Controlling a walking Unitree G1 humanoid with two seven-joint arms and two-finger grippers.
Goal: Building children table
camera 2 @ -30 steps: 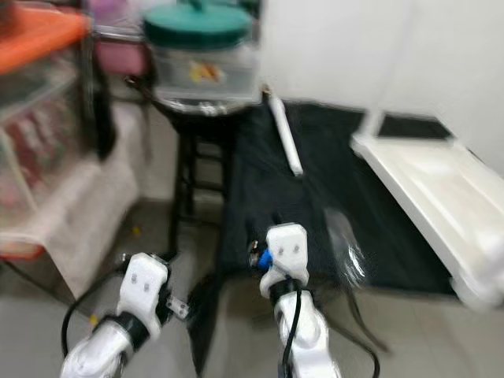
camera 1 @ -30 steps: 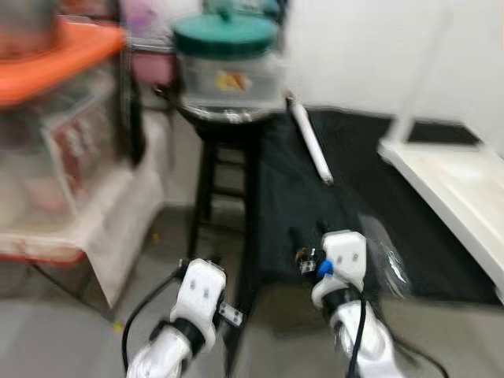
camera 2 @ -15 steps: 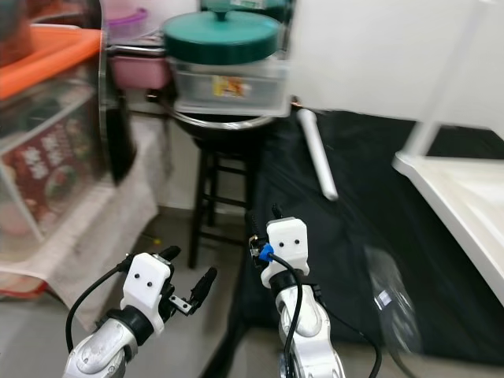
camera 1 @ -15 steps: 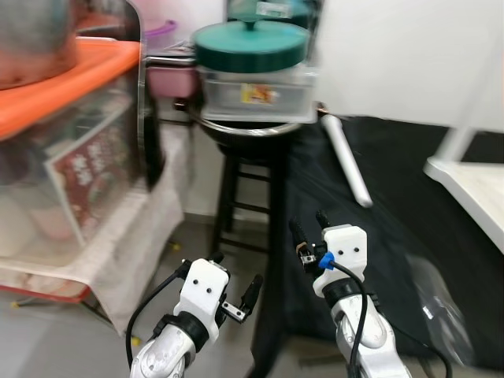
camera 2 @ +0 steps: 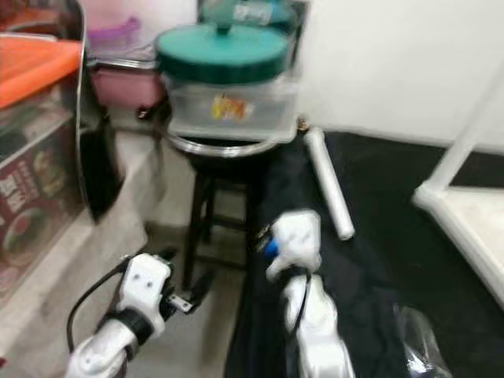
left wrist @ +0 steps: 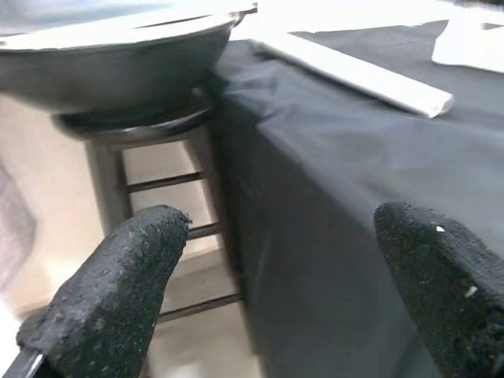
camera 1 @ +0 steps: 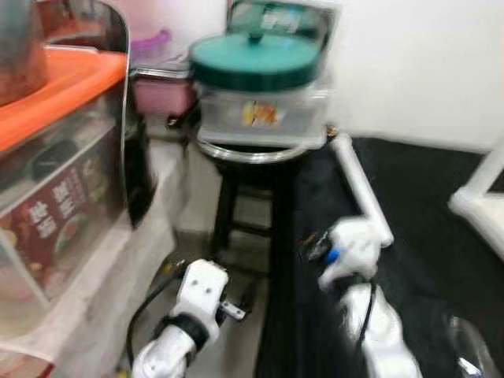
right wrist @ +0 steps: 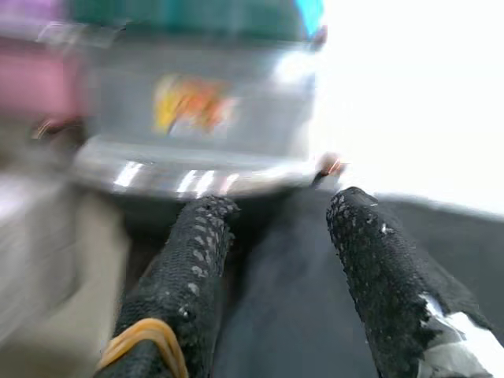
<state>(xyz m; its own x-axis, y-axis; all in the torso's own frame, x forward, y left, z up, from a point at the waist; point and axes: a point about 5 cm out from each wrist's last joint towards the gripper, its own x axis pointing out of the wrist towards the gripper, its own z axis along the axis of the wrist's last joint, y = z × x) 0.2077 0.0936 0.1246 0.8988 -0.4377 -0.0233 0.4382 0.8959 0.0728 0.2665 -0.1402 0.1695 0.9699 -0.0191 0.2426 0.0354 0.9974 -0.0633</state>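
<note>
A white tube-shaped table leg (camera 1: 361, 189) lies on a black cloth (camera 1: 425, 228) spread over a low table, beside a black stool. Part of a white table top (camera 2: 465, 228) shows at the right edge. My left gripper (camera 1: 239, 302) is low in front of the stool, open and holding nothing; in the left wrist view its fingertips (left wrist: 118, 268) stand far apart, with the table leg (left wrist: 354, 71) beyond them. My right gripper (camera 2: 266, 236) hovers over the cloth's near edge, blurred. Its fingers (right wrist: 189, 260) are open and empty, pointing toward the stool.
The black stool (camera 1: 244, 213) carries a metal bowl (left wrist: 118, 63) and a clear container with a green lid (camera 1: 256, 63). At the left stands a clear bin with an orange lid (camera 1: 55, 87). Crinkled clear plastic (camera 2: 417, 346) lies on the cloth at the lower right.
The whole picture has shifted, so the camera moved; the stool and table leg look nearer. My right arm is blurred and slightly further forward. Both grippers stay open and empty.
</note>
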